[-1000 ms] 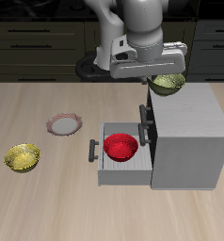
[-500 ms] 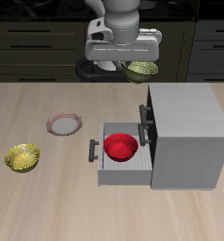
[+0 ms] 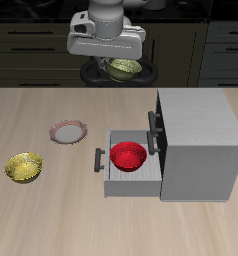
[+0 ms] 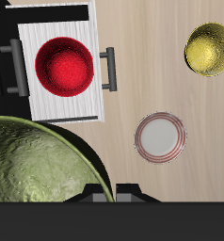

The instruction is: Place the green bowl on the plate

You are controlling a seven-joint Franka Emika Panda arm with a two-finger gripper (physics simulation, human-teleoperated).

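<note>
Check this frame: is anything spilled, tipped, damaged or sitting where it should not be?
Nothing stands out. The gripper carries the green bowl high above the table; the plate, yellow bowl and red bowl in the open drawer all sit upright and intact.

Open wooden tabletop [image 3: 51,105] surrounds the small pink-rimmed round plate [image 3: 67,132], which carries nothing and stands apart from every neighbour. The golden-yellow bowl [image 3: 24,167] lies nearer the table's front edge. The grey cabinet [image 3: 201,140] and its pulled-out drawer [image 3: 128,178], holding a red bowl [image 3: 128,155], bound the plate's other side.
</note>
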